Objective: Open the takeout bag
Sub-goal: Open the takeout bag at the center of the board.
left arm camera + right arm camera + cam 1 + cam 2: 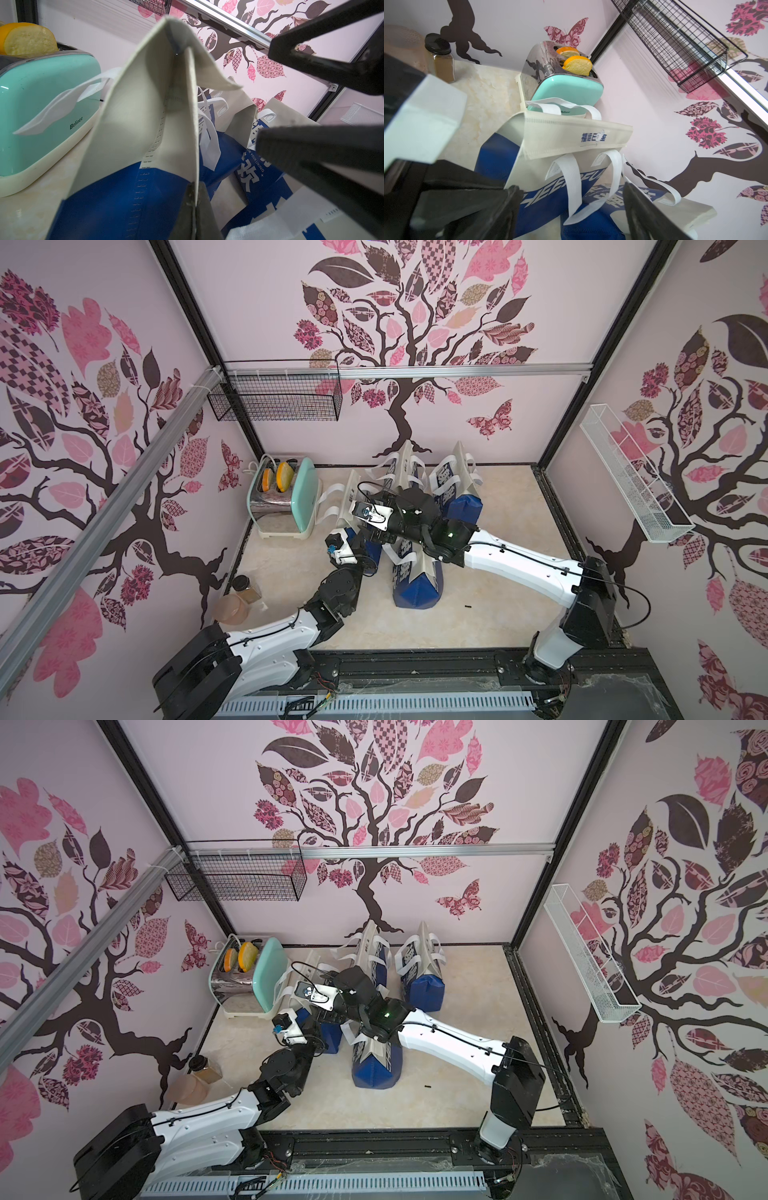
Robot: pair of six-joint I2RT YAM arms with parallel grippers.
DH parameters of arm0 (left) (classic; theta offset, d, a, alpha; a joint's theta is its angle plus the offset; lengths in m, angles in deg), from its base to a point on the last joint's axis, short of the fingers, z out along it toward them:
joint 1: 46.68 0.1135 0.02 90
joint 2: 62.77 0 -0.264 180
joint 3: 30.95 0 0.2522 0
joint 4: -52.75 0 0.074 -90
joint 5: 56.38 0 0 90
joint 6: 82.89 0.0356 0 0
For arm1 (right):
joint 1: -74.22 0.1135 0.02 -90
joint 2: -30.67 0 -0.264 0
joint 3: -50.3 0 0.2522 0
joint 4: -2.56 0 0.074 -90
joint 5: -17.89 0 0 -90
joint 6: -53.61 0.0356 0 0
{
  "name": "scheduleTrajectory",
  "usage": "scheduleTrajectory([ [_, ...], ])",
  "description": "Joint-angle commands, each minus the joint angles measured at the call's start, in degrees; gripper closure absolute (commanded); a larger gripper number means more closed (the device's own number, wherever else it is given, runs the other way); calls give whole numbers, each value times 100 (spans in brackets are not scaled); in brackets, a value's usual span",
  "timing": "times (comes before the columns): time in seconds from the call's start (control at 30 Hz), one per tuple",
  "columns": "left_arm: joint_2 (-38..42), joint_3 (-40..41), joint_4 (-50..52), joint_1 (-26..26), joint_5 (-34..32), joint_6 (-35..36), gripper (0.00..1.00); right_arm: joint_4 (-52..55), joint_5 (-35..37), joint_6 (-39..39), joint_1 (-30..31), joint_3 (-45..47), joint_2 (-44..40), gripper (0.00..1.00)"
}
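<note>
The takeout bag [351, 493] [309, 969], cream on top and blue below with white handles, stands beside the toaster. In the left wrist view my left gripper [195, 199] is shut on the bag's [133, 116] cream side edge, which runs up thin between the two pads. My right gripper [571, 207] is open in front of the bag's [571, 135] printed face. One white handle loop [575, 187] hangs between its spread fingers without being pinched. The bag's top flap is folded over. In both top views the right arm crosses above the bag and hides both grippers' tips.
Three more blue-and-cream bags [403, 472] [457, 489] [415, 580] crowd behind and to the right. A mint toaster [286, 497] with bread stands close on the left. A spice jar [245, 587] and pink container [230, 608] sit by the left wall. Wire baskets [278, 400] [631, 481] hang on the walls.
</note>
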Motion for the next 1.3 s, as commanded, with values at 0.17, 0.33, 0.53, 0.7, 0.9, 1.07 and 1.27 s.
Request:
scheduleTrajectory([
  [0.17,303,-89,332,-16,139,8,100,-304,13,68,114,-120,43,23],
  [0.33,446,-158,687,-11,162,34,100,-258,-52,159,123,-208,128,24],
  [0.53,688,-92,924,-14,171,41,100,-233,-245,235,132,-348,241,33],
  [0.7,881,-96,1134,-11,195,76,100,-260,-277,213,157,-426,333,38],
  [0.9,1058,-120,1420,-20,323,122,100,-481,-123,95,250,-458,464,41],
  [1.07,1113,-156,1605,-20,383,161,100,-643,38,-128,299,-503,562,45],
  [1.27,1105,-238,1710,-20,489,278,100,-839,193,-286,321,-573,666,54],
])
